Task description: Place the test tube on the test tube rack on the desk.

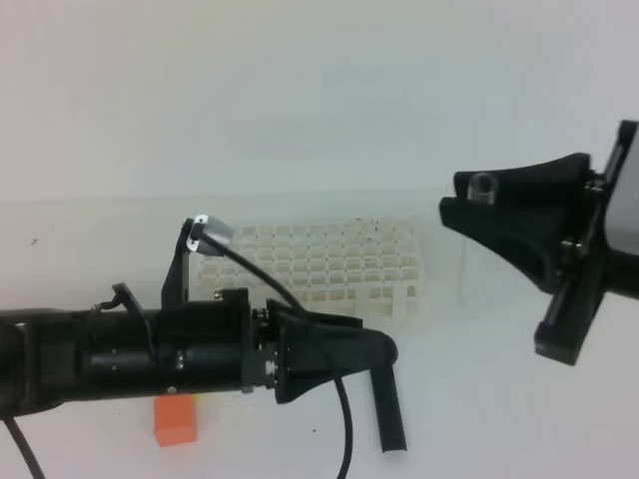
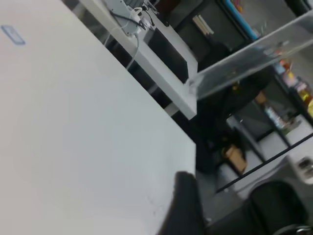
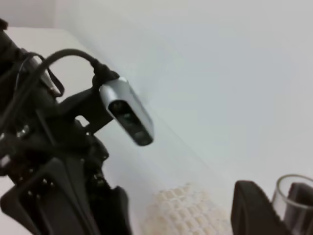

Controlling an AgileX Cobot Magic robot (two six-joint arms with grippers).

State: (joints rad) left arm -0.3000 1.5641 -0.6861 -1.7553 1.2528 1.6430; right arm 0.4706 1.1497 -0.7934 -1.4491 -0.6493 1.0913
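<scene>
Two grippers, one tube aloft

Two arms flank the test tube rack (image 1: 324, 271) on the desk (image 1: 300, 130); the right gripper (image 1: 477, 207) is closed on the test tube (image 1: 480, 190) near its rim, the clear body hanging upright just right of the rack, presumably so it can drop straight into a hole; the left gripper (image 1: 384, 384) sits low before the rack, one finger (image 1: 389, 409) visible, closed on a black object whose handle hangs down; an orange block (image 1: 175, 418) lies beside that arm.

Both arms are matte black: the left arm (image 1: 130, 349) is a thick cylindrical barrel with small silver screws. A silver wrist camera (image 1: 212, 237) sits on its thin black bracket, fed by a looping black cable (image 1: 344, 419). The right gripper (image 1: 479, 208) has broad, wedge-shaped black fingers.
</scene>
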